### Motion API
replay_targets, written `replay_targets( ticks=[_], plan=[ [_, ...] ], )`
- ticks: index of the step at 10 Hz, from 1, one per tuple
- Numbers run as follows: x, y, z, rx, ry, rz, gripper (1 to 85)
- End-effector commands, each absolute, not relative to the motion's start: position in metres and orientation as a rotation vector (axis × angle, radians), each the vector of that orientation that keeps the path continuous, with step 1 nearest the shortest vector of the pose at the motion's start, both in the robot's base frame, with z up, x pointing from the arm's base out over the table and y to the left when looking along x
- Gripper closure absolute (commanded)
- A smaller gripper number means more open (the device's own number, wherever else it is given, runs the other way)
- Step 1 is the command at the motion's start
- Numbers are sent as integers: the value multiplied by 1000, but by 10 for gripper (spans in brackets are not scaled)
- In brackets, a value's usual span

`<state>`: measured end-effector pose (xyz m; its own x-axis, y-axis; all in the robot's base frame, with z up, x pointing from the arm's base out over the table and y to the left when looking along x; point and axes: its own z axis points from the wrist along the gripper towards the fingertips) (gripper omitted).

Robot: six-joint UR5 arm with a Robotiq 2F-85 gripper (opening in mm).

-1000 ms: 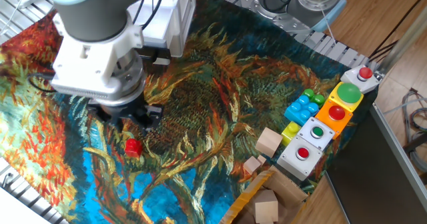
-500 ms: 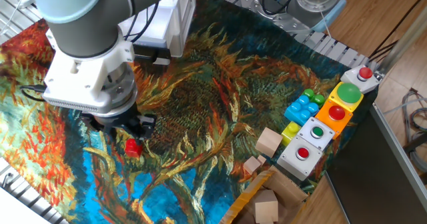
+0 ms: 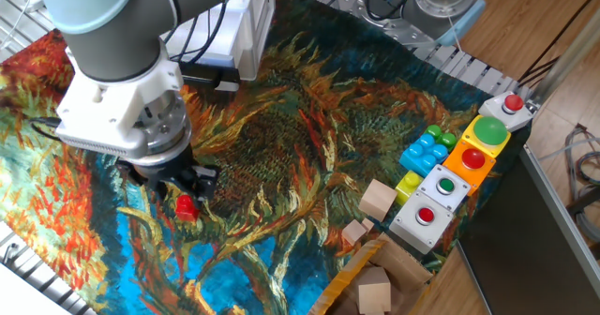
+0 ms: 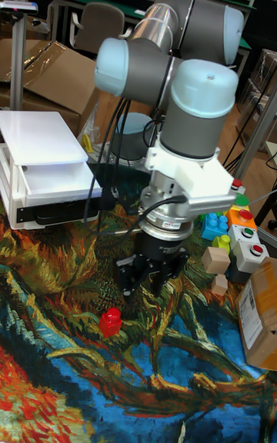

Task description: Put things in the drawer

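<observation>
A small red block lies on the painted cloth at the front left; the tall fixed view shows the same block upright and free. My gripper hangs just above and behind it, fingers pointing down. In the tall fixed view the gripper is slightly right of the block and apart from it, open with nothing between its fingers. The white cabinet stands at the back, partly hidden by my arm. Its drawer shows as a white tray under the top plate.
Pale wooden cubes lie at the right, and another sits in the cardboard box at the front edge. A row of button boxes and blue and yellow bricks line the right side.
The arm has shifted left and a little lower, bringing the gripper closer over the red block. Over the last half second it barely moved. The block has stayed put.
</observation>
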<state>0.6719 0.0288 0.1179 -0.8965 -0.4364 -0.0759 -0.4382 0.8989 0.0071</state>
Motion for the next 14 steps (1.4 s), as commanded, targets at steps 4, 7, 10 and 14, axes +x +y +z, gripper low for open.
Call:
replay_targets(
  ticks=[4, 7, 10, 14],
  plan=[
    [663, 24, 106, -640, 2957, 127, 300],
    [670, 12, 95, -697, 2971, 47, 300],
    [670, -3, 79, -756, 2966, 0, 300],
    [664, 7, 79, -691, 2994, 70, 300]
  ],
)
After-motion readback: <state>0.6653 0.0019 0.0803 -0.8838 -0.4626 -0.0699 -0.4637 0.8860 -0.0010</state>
